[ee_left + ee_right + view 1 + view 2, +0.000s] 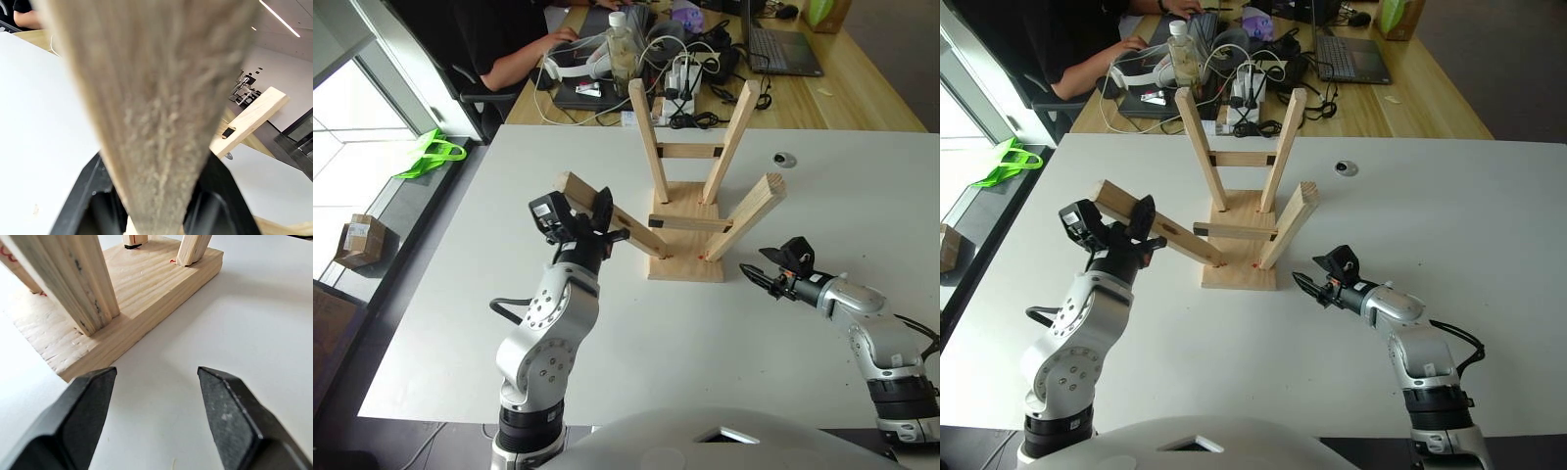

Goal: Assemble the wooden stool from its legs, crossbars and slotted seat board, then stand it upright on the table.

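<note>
Left claw [591, 221] is clamped on the pale wooden front-left leg [641, 236], up near its free end, and that leg leans outward from the flat rectangular wooden seat board [685, 272]. Right claw [756, 266] sits low over the white table [754, 372], fingers apart and holding nothing, just beside the board's right front corner. The stool is upside down: board flat on the table, four legs pointing up, with the far crossbar bridging its two and the near slim wooden crossbar's left end still free. It isn't assembled yet: the front-left leg must still join that free end, then the flip is what's left, I'd say. To do it well, bring the right claw onto the front-right leg [751, 213] near the crossbar, grip both sides evenly, then lift and rotate slowly. Pull on one leg alone and a joint may work loose.
</note>
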### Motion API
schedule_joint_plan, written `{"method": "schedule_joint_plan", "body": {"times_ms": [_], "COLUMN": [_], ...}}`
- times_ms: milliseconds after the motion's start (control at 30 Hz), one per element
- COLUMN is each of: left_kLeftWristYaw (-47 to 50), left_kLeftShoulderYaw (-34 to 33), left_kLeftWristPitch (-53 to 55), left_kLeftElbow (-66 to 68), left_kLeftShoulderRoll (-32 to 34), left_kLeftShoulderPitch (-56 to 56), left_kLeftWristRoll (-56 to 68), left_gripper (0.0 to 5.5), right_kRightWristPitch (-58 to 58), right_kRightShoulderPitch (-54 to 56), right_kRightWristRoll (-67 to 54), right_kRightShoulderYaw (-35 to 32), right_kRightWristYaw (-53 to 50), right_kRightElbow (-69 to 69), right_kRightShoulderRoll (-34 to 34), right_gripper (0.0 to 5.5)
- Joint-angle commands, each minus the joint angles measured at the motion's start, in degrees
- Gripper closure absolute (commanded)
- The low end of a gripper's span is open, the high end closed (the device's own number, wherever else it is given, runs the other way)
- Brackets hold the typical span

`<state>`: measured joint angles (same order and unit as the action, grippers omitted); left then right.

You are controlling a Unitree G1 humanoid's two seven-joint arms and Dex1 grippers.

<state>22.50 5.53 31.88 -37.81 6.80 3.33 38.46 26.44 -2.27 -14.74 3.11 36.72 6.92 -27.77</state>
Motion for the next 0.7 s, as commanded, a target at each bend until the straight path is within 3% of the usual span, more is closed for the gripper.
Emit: {"method": "schedule_joint_plan", "body": {"times_ms": [33, 500, 700], "left_kLeftWristYaw": [-0.4, -3.3, -7.43], "left_kLeftShoulderYaw": [1.51, 4.04, 6.91], "left_kLeftWristPitch": [4.46, 16.95, 19.69], "left_kLeftElbow": [1.32, 2.16, 0.35], "left_kLeftShoulderRoll": [0.51, -2.43, -0.68], "left_kLeftShoulderPitch": [-1.93, -10.16, -10.85], "left_kLeftWristRoll": [-4.06, -7.72, -10.46], "left_gripper": [4.47, 4.47, 4.47], "right_kRightWristPitch": [0.07, -0.87, -0.82], "right_kRightShoulderPitch": [0.87, 0.47, 0.7], "right_kRightWristRoll": [0.55, 1.34, 1.6], "right_kRightShoulderYaw": [-0.02, 0.89, 0.93], "right_kRightWristYaw": [-0.6, -2.02, -2.55], "right_kRightElbow": [0.51, 0.96, 1.07], "right_kRightShoulderRoll": [0.12, 1.54, 2.19], "right_gripper": [2.38, 2.38, 2.38]}}
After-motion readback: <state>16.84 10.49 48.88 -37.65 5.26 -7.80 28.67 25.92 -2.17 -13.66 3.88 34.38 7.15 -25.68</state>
